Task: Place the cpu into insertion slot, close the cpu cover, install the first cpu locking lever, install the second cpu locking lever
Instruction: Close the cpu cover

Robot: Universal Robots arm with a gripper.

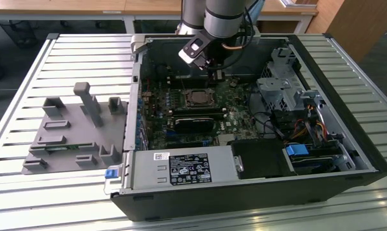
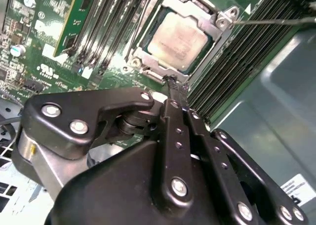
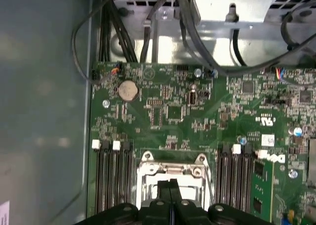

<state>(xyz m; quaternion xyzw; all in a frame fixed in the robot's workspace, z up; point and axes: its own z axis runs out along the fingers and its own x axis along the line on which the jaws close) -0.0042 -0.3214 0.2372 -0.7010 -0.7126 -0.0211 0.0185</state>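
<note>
Risk of skidding off thin lever (image 2: 276, 21) and gouging board (image 2: 44, 37) or memory slots (image 2: 247, 57); jaws pressed together, tip just beside cover (image 2: 207, 20) lying over seated cpu (image 2: 177, 39).

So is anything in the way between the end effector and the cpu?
Nothing visible. In the second wrist view the end effector hangs just beside the cpu cover, and the cpu lies bare inside the cover's cut-out.
</note>
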